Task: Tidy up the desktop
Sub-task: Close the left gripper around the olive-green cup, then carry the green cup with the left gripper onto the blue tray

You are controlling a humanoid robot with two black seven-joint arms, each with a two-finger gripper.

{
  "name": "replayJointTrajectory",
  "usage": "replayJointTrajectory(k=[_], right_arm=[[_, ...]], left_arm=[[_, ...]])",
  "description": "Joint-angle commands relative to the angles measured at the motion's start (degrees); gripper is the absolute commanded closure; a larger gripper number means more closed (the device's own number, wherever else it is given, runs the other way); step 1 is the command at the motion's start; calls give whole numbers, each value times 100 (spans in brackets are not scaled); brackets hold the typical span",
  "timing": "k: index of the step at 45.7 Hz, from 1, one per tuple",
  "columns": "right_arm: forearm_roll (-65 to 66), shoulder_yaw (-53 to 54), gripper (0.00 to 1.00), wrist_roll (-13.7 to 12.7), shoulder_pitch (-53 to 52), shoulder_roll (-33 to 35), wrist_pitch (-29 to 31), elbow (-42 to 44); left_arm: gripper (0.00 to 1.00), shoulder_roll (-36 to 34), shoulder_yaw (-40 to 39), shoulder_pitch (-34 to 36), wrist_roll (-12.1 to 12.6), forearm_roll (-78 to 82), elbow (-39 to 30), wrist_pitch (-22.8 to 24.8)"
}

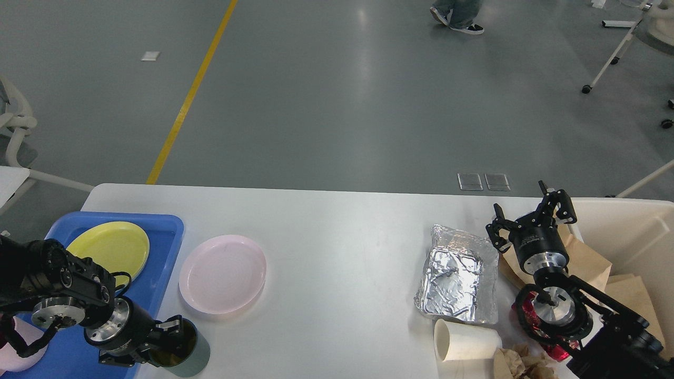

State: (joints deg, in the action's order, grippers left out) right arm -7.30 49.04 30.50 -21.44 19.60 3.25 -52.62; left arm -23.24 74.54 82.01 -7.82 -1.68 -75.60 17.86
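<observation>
Left arm comes in from 9 o'clock edge, low down. Black, thick joints, silver ring at wrist. Wrist points toward 4 o'clock. Left gripper (176, 337) at bottom, near 7 o'clock of view. Fingers dark, bunched together; cannot tell if open or closed.

Right arm comes in from 4 o'clock corner. Black, with two silver rings stacked along it. Wrist points up toward 11 o'clock. Right gripper (529, 216) at far end, raised high. Two fingers spread wide apart, like letter V. Nothing between them.
</observation>
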Motion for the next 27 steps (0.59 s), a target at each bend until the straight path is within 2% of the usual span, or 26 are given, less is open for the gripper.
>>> replayJointTrajectory(k=[1, 6, 9, 17, 27], right_arm=[[0, 0, 0, 0, 0, 0, 0, -2], [0, 0, 0, 0, 0, 0, 0, 6], [0, 0, 0, 0, 8, 0, 0, -2], [0, 0, 0, 0, 0, 0, 0, -2], [0, 0, 0, 0, 8, 0, 0, -2]], left_arm=[[73, 4, -54, -28, 0, 1, 1, 15], [87, 4, -54, -36, 0, 1, 1, 42], [92, 4, -54, -28, 0, 1, 1, 59], [97, -22, -36, 16, 0, 36, -7, 147], [99, -58, 122, 437, 35, 36, -34, 779]])
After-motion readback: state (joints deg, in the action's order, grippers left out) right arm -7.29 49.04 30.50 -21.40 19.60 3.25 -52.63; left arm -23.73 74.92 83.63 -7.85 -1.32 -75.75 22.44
